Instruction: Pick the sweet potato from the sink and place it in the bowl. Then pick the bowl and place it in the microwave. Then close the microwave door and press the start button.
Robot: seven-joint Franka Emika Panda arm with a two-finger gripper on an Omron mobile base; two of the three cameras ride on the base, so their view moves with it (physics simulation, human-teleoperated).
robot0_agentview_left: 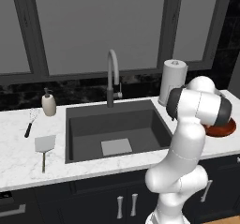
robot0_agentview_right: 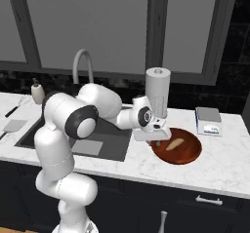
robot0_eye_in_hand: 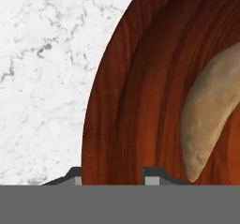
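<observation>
- The sweet potato [robot0_agentview_right: 176,143] is seen lying inside the bowl [robot0_agentview_right: 188,154], on the bowl's floor, as a pale tan curved tuber with a tapered end.
- The bowl is set on the white marbled bench [robot0_agentview_right: 215,168], to the right of the sink [robot0_agentview_right: 105,144], with its near rim close to the bench's front part.
- The gripper [robot0_agentview_right: 157,138] is lowered over the left rim of the bowl, beside the sweet potato and not touching it.
- In the hand view, the two dark fingertips [robot0_eye_in_hand: 152,177] are seen astride the bowl's rim [robot0_eye_in_hand: 101,124]: one over the bench [robot0_eye_in_hand: 42,78], the other over the bowl's inner slope.
- The jaws are seen partly closed around the rim; whether the rim is actually pinched cannot be told.
- In the hand view the sweet potato [robot0_eye_in_hand: 211,110] lies to the right of the fingertips, well within the bowl.
- From the left base view, the dark basin of the sink [robot0_agentview_left: 117,124] is seen with a light grey square [robot0_agentview_left: 116,146] on its floor and a curved faucet [robot0_agentview_left: 112,75] behind it.
- A paper towel roll [robot0_agentview_right: 157,93] stands upright behind the bowl, near the wall.
- A small white box [robot0_agentview_right: 208,121] rests on the bench to the right of the bowl.
- A soap dispenser [robot0_agentview_left: 48,103], a whisk [robot0_agentview_left: 31,121] and a spatula [robot0_agentview_left: 44,148] lie on the bench to the left of the sink.
</observation>
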